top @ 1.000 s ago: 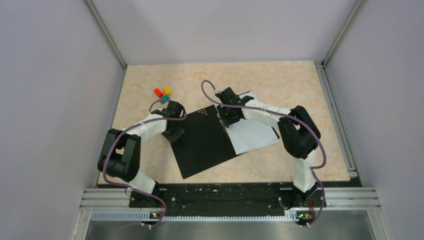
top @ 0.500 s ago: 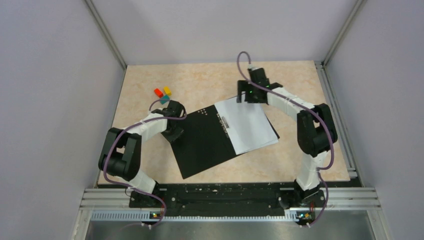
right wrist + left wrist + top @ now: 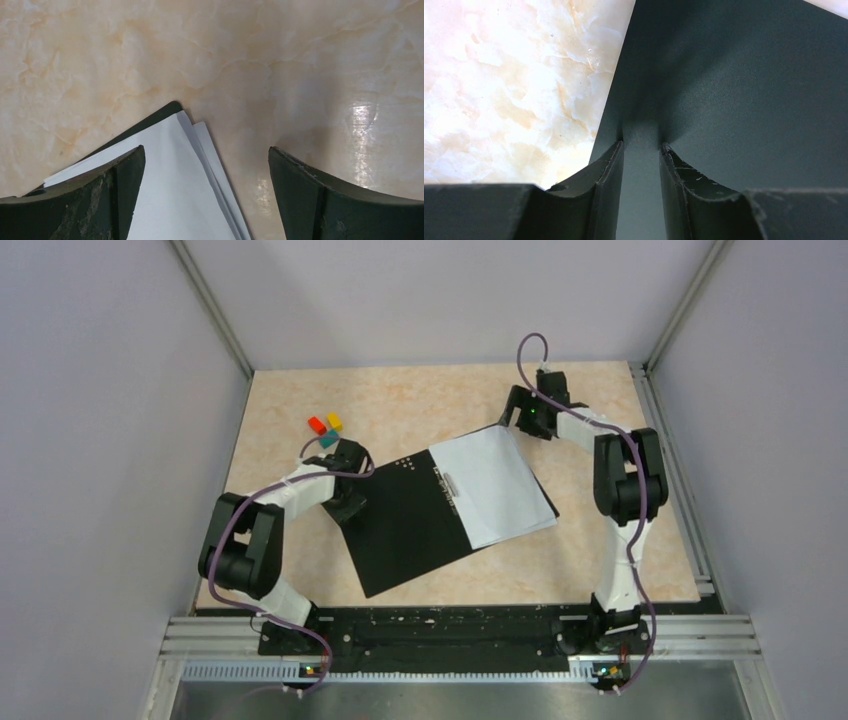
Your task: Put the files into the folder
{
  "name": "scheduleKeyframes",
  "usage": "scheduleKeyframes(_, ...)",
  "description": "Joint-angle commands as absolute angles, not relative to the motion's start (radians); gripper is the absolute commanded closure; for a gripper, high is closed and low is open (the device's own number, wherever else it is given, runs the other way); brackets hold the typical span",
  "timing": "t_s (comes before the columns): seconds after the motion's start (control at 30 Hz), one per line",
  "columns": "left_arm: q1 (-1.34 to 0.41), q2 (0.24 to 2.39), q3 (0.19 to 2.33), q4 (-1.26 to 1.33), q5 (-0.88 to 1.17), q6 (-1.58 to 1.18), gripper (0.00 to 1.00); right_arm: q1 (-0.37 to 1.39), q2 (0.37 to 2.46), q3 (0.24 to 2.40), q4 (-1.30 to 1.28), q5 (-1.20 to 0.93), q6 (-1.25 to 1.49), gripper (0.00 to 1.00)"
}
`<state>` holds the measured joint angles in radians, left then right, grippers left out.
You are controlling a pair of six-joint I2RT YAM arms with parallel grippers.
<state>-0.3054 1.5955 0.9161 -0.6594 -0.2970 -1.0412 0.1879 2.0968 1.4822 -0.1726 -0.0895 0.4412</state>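
Note:
The folder (image 3: pixel 405 525) lies open and flat on the table, black inside facing up. The white files (image 3: pixel 495 488) lie stacked on its right half, beside the spine clip. My left gripper (image 3: pixel 350 502) rests tip-down on the folder's left corner. In the left wrist view its fingers (image 3: pixel 640 145) stand a little apart on the black cover (image 3: pixel 734 90), with nothing between them. My right gripper (image 3: pixel 520 420) hovers wide open over the far corner of the files (image 3: pixel 170 190). There the sheets sit slightly fanned, and the folder's black corner (image 3: pixel 162 111) peeks out behind them.
Small red, yellow and teal blocks (image 3: pixel 326 427) sit at the far left of the marble table (image 3: pixel 420 400). Grey walls close in on three sides. A metal rail (image 3: pixel 460 635) runs along the near edge by the arm bases.
My right gripper has opened and moved from the folder's spine back and right to the files' far corner, uncovering the sheets. The left gripper has not moved.

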Motion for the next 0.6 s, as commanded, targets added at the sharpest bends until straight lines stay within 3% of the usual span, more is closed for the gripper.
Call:
scheduleKeyframes(0.0, -0.293, 1.629, 0.916, -0.673, -0.31, -1.026, 0.62, 0.2, 2.108, 1.51, -0.14, -0.131, 0.486, 0.09)
scheduleKeyframes(0.57, -0.291, 1.639, 0.913, -0.668, -0.308, -1.029, 0.62, 0.284, 2.154, 1.539, -0.185, -0.151, 0.491, 0.08)
